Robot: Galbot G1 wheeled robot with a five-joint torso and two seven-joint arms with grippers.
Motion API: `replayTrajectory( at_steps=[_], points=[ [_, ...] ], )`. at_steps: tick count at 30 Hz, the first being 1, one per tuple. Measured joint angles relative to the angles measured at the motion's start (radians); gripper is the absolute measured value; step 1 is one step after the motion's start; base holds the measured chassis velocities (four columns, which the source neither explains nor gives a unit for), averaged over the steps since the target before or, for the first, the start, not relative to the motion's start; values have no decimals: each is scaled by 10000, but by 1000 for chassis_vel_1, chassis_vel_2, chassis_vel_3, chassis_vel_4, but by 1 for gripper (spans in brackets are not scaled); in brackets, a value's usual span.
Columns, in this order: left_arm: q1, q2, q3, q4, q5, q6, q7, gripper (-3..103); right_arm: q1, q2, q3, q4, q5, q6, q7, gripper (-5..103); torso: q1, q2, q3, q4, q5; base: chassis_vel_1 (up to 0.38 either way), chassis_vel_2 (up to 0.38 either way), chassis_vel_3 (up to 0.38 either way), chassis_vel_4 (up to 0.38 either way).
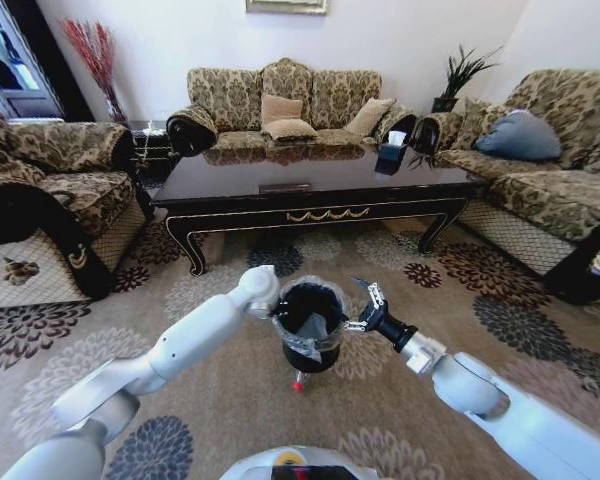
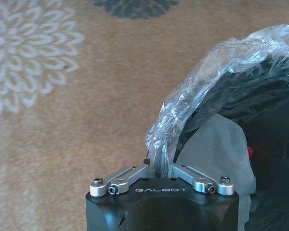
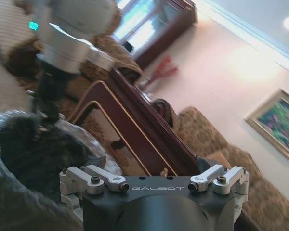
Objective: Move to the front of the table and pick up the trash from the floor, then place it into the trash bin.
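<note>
Presently, trash bin (image 1: pixel 311 335) on carpet (image 1: pixel 210 400) before table (image 1: pixel 310 185), left gripper (image 2: pixel 159 166) clamped on its liner (image 2: pixel 207 82), right gripper (image 1: pixel 365 305) spread wide, holding nothing, beside rim, white paper wad (image 2: pixel 216 149) inside.

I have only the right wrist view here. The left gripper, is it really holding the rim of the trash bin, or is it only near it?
Observer: It is holding. In the left wrist view the left gripper has its jaws closed on the plastic-lined rim of the trash bin.
Operator: And my own jaws?
Observer: The head view shows the right gripper open, beside the rim on the side opposite the left one.
Operator: Anything on the floor?
Observer: Yes, a small red piece lies on the carpet at the bin's near side.
</note>
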State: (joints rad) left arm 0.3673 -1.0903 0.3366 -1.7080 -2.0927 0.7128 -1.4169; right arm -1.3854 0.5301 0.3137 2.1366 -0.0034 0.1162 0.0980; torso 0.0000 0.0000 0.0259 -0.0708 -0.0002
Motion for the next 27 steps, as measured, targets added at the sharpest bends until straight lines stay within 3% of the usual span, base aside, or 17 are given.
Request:
replayTrajectory(
  at_steps=[9, 11, 12, 16, 20, 27],
  points=[
    [1212, 1206, -1559, -216, 282, 235, 478, 0, 489, 673, -441, -1172, 1592, -432, 589, 100, 0, 0, 0, 2, -1, 0, 0, 0, 0],
    [2581, 1969, -3023, -668, 618, 239, 965, 0, 996, 1007, -928, -2183, 2495, -373, 656, 100, 0, 0, 0, 6, -1, 0, 0, 0, 0],
    [2849, 2145, -3257, -769, 650, 240, 1075, 0, 1064, 1058, -1025, -2312, 2679, -427, 656, 100, 0, 0, 0, 3, -2, 0, 0, 0, 0],
    [3634, 2420, -3992, -897, 1177, 245, 1546, 0, 1208, 1299, -1264, -2713, 3142, -726, 645, 100, 0, 0, 0, 9, 1, 0, 0, 0, 0],
    [4053, 2453, -4293, -924, 1373, 243, 1846, 0, 1245, 1566, -1362, -3019, 3738, -1083, 694, 100, 0, 1, 0, -2, -3, 0, 0, 0, 0],
    [4698, 2591, -4970, -1480, 1449, 239, 1929, 0, 2213, 1820, -2122, -3623, 4392, -1587, 811, 100, 0, 0, 0, -1, 0, 0, 0, 0, 0]
  ],
)
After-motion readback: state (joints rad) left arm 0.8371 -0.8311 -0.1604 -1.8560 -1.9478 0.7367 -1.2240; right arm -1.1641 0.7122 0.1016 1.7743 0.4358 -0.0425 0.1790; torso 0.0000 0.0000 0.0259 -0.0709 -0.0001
